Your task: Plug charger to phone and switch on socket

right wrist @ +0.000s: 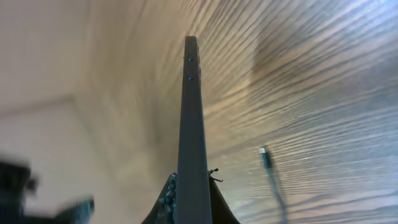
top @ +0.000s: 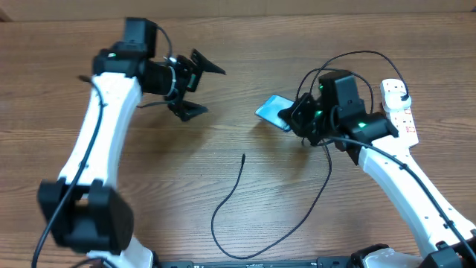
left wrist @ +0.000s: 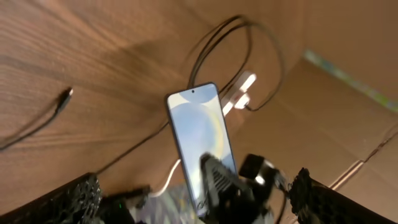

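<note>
One phone (top: 272, 110), one charger (top: 243, 159), one socket (top: 401, 112). Phone left of socket, clamped in right gripper (top: 294, 119), long axis pointing away from socket. Left gripper (top: 208, 91) released, farthest from socket.

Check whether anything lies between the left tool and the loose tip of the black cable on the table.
Nothing visible does. The left tool hangs open over bare wood, and the cable tip lies free on the table toward the middle. The phone, gripped by the right tool, sits off to the side of that path.
</note>
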Action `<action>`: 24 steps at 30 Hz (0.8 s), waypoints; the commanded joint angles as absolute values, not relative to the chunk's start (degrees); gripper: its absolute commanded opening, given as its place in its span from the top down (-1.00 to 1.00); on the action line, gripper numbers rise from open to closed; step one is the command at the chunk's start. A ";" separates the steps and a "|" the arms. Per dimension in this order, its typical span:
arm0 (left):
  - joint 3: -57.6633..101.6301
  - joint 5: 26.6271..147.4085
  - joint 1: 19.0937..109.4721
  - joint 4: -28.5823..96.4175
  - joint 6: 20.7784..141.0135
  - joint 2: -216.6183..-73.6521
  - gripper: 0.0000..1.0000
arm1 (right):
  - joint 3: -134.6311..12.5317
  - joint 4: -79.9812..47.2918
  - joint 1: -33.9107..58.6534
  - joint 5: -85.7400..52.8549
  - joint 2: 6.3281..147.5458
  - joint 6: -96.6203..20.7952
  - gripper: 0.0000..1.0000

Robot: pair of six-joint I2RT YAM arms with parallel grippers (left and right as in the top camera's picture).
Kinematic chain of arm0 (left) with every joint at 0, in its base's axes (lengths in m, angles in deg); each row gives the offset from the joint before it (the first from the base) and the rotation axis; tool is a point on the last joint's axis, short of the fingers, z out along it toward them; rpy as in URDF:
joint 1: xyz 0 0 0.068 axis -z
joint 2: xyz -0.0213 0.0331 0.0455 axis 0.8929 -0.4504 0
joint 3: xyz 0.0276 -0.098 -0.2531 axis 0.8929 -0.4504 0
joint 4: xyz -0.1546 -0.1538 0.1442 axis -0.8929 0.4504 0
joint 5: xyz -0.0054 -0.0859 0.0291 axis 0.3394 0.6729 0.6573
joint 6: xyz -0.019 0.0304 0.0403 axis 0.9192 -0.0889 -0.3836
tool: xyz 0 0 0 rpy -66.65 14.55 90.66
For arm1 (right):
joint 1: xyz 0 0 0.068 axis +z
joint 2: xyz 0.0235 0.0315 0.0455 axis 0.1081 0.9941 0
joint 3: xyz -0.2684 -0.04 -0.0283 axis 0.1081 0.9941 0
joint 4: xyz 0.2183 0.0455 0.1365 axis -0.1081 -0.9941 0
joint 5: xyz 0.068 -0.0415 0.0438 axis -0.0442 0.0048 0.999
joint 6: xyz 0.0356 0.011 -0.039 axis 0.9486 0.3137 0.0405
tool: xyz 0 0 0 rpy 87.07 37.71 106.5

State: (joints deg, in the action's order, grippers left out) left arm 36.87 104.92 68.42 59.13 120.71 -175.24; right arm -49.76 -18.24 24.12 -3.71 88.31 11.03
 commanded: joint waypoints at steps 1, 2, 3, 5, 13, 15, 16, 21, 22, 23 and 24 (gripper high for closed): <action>37.15 99.76 68.27 58.63 120.40 -169.93 -0.99 | -51.16 -15.09 23.49 -0.32 88.27 28.55 0.93; 37.15 99.06 68.27 58.21 121.15 -169.04 -0.99 | -51.16 -13.45 23.49 0.94 88.27 32.34 0.93; 37.15 98.75 68.27 58.01 121.63 -168.66 -0.99 | -51.16 -12.05 23.49 1.95 88.27 34.89 0.93; 37.15 98.65 68.29 57.95 123.92 -168.05 -0.99 | -51.16 -7.29 23.70 4.86 88.27 40.73 0.93; 37.13 98.56 68.53 57.25 132.23 -168.10 -0.99 | -51.16 1.98 25.02 10.45 88.27 52.68 0.93; 37.13 98.65 68.58 56.05 133.63 -168.10 -0.99 | -51.16 3.69 25.45 11.02 88.27 55.53 0.93; 37.13 98.65 68.62 55.59 134.28 -168.10 -0.99 | -51.16 4.50 25.63 11.06 88.27 56.55 0.93; 37.13 99.43 68.82 54.87 138.43 -168.10 -0.99 | -51.16 10.03 26.83 11.41 88.27 62.08 0.93; 37.13 99.43 68.91 54.80 139.02 -168.10 -0.99 | -51.16 11.38 26.96 11.68 88.27 62.89 0.93; 37.13 99.43 68.99 54.74 139.53 -168.10 -0.99 | -51.16 12.36 27.20 11.79 88.27 63.57 0.92; 37.13 99.43 69.04 54.58 140.10 -168.10 -0.99 | -51.16 13.44 27.51 11.87 88.27 64.36 0.93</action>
